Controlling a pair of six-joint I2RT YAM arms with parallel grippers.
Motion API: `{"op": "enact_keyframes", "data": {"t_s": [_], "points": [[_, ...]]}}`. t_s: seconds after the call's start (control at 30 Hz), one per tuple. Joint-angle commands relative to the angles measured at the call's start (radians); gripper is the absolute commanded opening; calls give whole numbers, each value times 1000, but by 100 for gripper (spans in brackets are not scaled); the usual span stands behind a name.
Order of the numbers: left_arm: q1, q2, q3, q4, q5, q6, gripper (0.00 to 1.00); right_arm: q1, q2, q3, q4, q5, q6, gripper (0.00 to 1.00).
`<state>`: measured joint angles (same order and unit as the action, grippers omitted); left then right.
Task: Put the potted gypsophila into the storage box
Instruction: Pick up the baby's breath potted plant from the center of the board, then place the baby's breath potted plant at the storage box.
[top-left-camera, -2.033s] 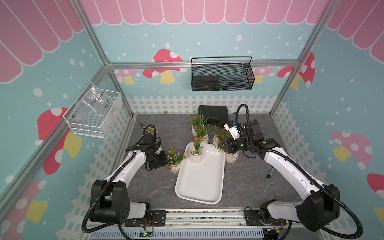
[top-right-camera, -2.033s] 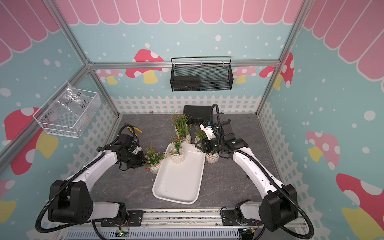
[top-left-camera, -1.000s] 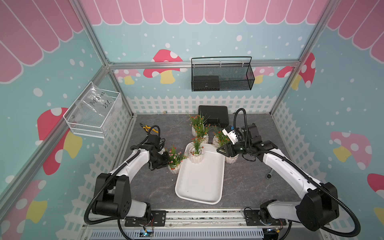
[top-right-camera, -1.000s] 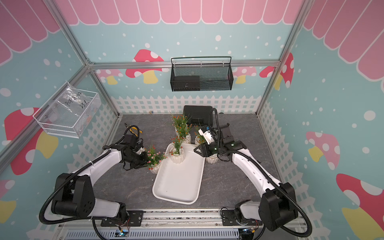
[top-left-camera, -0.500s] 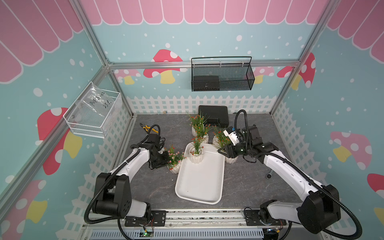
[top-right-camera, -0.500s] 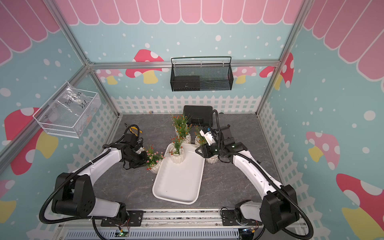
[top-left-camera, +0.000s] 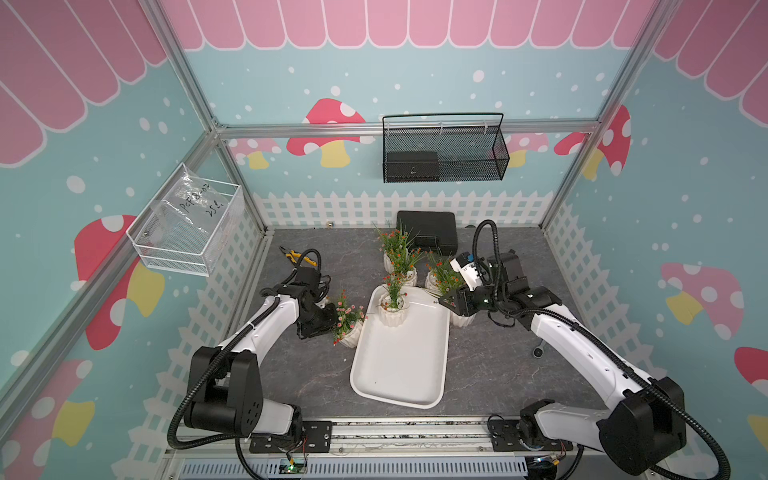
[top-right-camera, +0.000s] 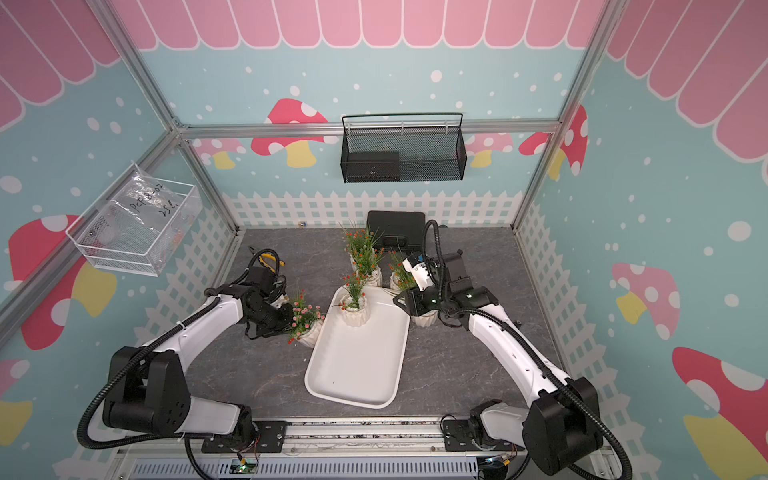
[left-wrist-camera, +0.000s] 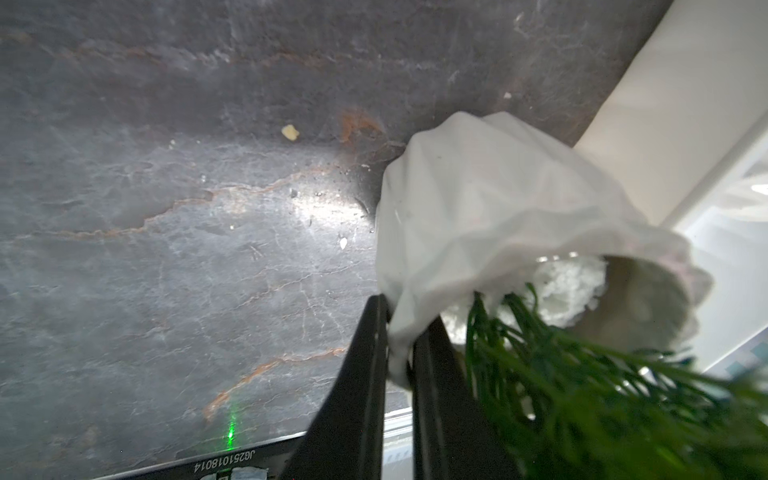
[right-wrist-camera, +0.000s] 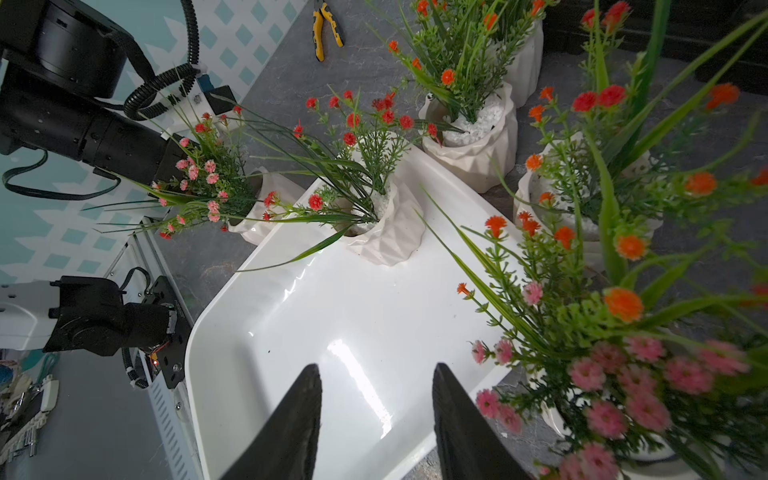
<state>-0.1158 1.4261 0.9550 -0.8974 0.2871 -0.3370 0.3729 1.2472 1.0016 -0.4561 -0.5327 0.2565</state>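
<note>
The storage box (top-left-camera: 400, 374) (top-right-camera: 357, 368) is a white tray lying in the middle of the table. One potted gypsophila (top-left-camera: 392, 313) (right-wrist-camera: 386, 232) with red flowers stands in its far corner. A pink-flowered one (top-left-camera: 348, 330) (top-right-camera: 305, 330) (left-wrist-camera: 478, 208) (right-wrist-camera: 253, 224) leans beside the tray's left rim (left-wrist-camera: 665, 104). My left gripper (top-left-camera: 334, 320) (left-wrist-camera: 403, 309) is shut on this pot's rim. My right gripper (top-left-camera: 445, 300) (right-wrist-camera: 376, 368) is open and empty over the tray's right edge. Another pink-flowered pot (top-left-camera: 462, 319) stands just beneath it, and three more pots (top-left-camera: 405, 270) stand behind the tray.
A black hard case (top-left-camera: 428, 232) lies at the back wall. Yellow-handled pliers (top-left-camera: 299, 257) lie at the back left. A black wire basket (top-left-camera: 442, 153) hangs on the back wall and a clear bin (top-left-camera: 187, 224) on the left wall.
My left gripper has shut on the rim of the pink-flowered pot. The right arm has shifted only slightly and its jaws have stayed open.
</note>
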Motion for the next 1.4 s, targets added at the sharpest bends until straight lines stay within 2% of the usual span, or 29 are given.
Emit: {"op": "enact_keyframes", "data": {"t_s": [0.0,0.3,0.57,0.93,1.17,1.37], "points": [[-6,-51,73,-42,18,40,0,-3,-35,-6,1,7,10,46],[-7,-104,190,-156,-27,123,0,-3,-59,-16,-1,5,10,46],[-37,-172,344,-250,12,181,0,-5,-108,-50,0,14,9,47],[-347,-49,598,-339,-102,187,0,-43,-179,-114,12,-58,34,48],[-502,88,731,-337,-144,180,0,-113,-225,-164,12,-75,74,51],[-592,200,823,-321,-164,170,0,-175,-254,-204,0,-80,72,51]]}}
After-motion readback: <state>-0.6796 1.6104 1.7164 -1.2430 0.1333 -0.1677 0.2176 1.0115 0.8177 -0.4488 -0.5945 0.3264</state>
